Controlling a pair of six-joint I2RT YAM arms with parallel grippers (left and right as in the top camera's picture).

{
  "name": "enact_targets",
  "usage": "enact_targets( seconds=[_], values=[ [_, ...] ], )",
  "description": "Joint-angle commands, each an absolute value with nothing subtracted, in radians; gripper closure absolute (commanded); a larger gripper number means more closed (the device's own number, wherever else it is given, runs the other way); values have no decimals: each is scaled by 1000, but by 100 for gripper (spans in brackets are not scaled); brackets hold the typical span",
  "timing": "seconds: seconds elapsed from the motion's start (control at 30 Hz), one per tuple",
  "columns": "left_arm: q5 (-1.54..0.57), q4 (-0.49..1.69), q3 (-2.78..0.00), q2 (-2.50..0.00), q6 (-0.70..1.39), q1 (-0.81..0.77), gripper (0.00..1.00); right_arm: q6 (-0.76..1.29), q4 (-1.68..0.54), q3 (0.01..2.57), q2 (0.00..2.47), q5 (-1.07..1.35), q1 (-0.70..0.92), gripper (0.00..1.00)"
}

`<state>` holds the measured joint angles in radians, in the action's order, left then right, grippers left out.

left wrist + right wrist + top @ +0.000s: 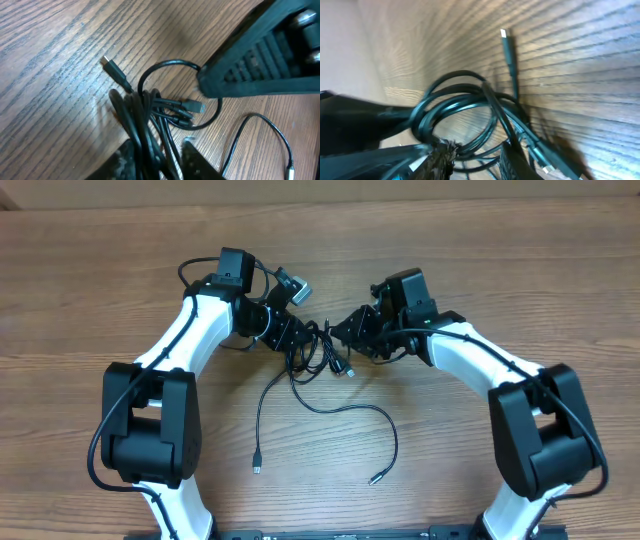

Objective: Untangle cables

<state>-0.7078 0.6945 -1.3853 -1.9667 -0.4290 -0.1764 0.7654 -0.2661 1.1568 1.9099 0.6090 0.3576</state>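
So the cables (315, 352) are one knotted clump around mid-table, a bit toward the far side, sitting right between the two grippers. The left gripper (290, 338) comes in from the clump's left. On its wrist cam the fingers (125, 161) are closing on a thick bundle of cords, so it's not yet clamped on the cables. The right gripper (348, 330) is on the other side. Its fingers (512, 160) straddle a few loops, but that view is smeared, so I can't tell if it's actually pinching.

Two loose tails run toward the near edge, ending in the left tail plug (257, 468) and the right tail plug (375, 478), well apart and flat on the wood. A silver-tipped plug (349, 372) pokes out just below the right gripper.

Room-wise, there's bare wooden table (520, 260) on the far side and out to both edges. The left arm (190, 330) and right arm (470, 355) curve around the clump, and the tails lie between them.
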Motion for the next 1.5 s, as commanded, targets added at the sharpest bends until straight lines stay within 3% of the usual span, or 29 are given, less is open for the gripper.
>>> enact_targets(
  seconds=[0.0, 0.13, 0.27, 0.43, 0.67, 0.9, 1.23, 1.47],
  values=[
    [-733, 694, -1377, -1975, -448, -178, 78, 751, -266, 1149, 1951, 599, 350, 71],
    [-731, 694, -1377, -1975, -448, -178, 86, 751, -258, 1149, 1960, 643, 344, 71],
    [-706, 691, -1377, -1975, -448, -178, 96, 735, -227, 1150, 1960, 748, 336, 79],
    [-688, 690, -1377, -1975, -449, -178, 96, 654, -135, 1166, 1936, 953, 331, 71],
    [-673, 691, -1377, -1975, -449, -178, 96, 653, -180, 1169, 1895, 942, 271, 63],
    [-673, 690, -1377, -1975, -449, -178, 96, 593, -323, 1166, 1915, 754, 248, 50],
    [-673, 687, -1377, -1975, -449, -178, 96, 598, -223, 1166, 2015, 920, 274, 50],
    [-673, 682, -1377, -1975, -448, -178, 96, 601, -210, 1166, 2017, 872, 297, 50]
  ],
)
